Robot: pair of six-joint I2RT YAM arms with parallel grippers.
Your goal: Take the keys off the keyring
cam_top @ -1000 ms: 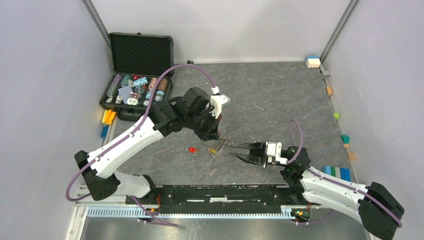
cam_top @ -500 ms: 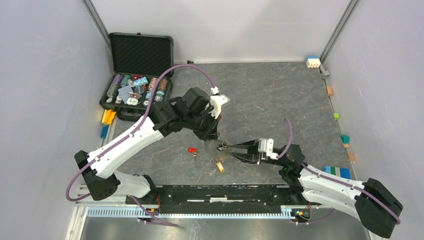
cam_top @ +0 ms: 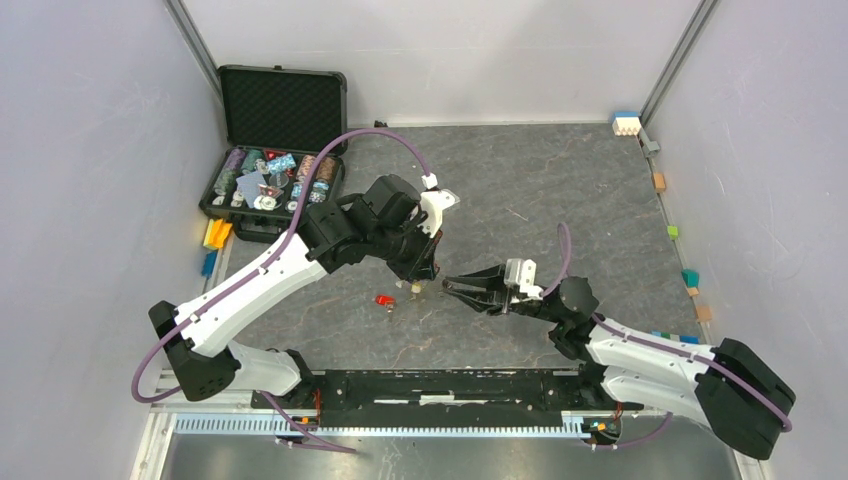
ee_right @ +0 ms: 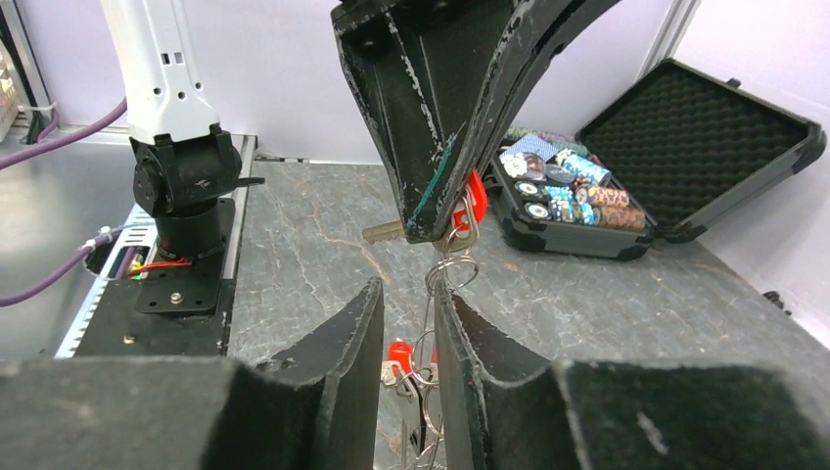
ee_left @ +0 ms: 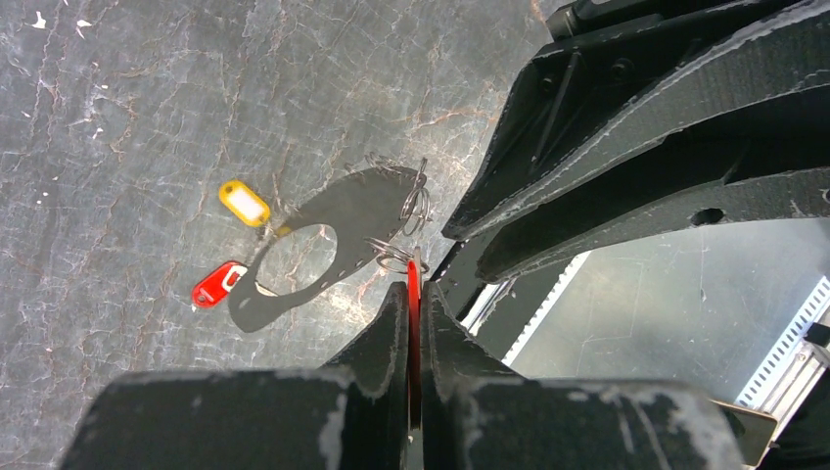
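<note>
Left pincer (ee_left: 412, 291) clamped on red key (ee_right: 476, 208), silver rings (ee_right: 448, 269) hanging just beneath its tips, right pincer (ee_right: 409, 289) slightly apart either side of those rings, dark grey keyring (ee_left: 357, 208), yellow key (ee_left: 244, 203) and second red key (ee_left: 217, 285) below left pincer.

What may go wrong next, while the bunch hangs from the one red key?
The left gripper pinches only the head of the red key, so a pull may slip it out and drop the other keys. The right gripper stands open around the thin silver rings; closing may miss them.
</note>
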